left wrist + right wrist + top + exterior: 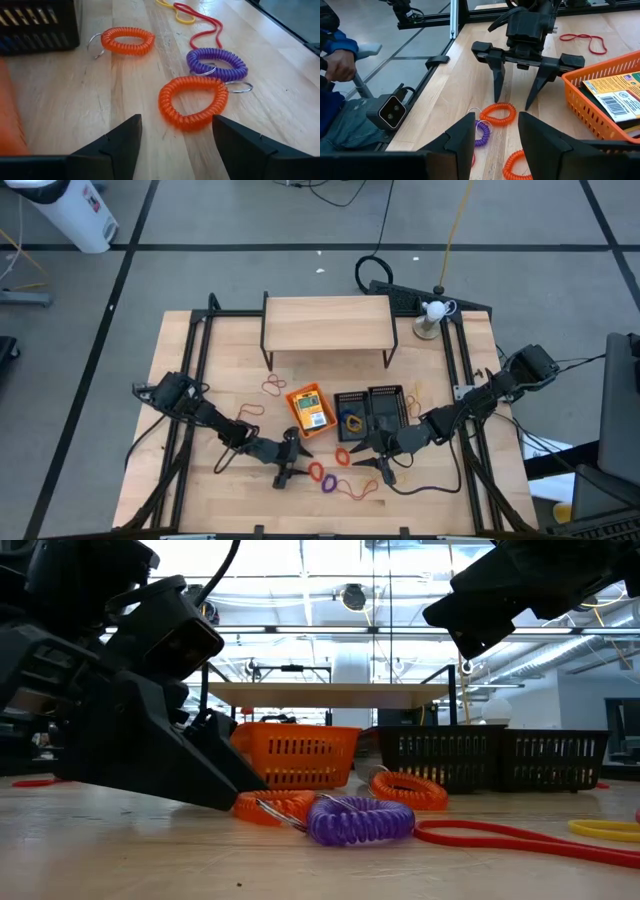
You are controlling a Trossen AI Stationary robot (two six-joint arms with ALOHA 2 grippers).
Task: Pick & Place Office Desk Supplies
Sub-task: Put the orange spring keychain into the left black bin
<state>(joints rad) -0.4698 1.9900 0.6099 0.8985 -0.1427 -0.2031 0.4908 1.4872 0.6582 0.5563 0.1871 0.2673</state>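
1. Right wrist view: left gripper (515,102) fingers apart, straddling the orange coil band (497,114) on the desk (470,70), frame centre.
2. We'd drop lower, centre on the coil, then close.
3. Right gripper (385,470) waits lower centre-right, fingers apart, empty.
4. Orange tray (308,409) sits just above.

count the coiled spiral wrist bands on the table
3. One orange coil between the left gripper fingers, a purple coil beside it, another orange coil near the black tray.

We can't read any text; the flat yellow-and-green cardboard crayon box (615,97) in the orange tray shows a barcode, print too small.
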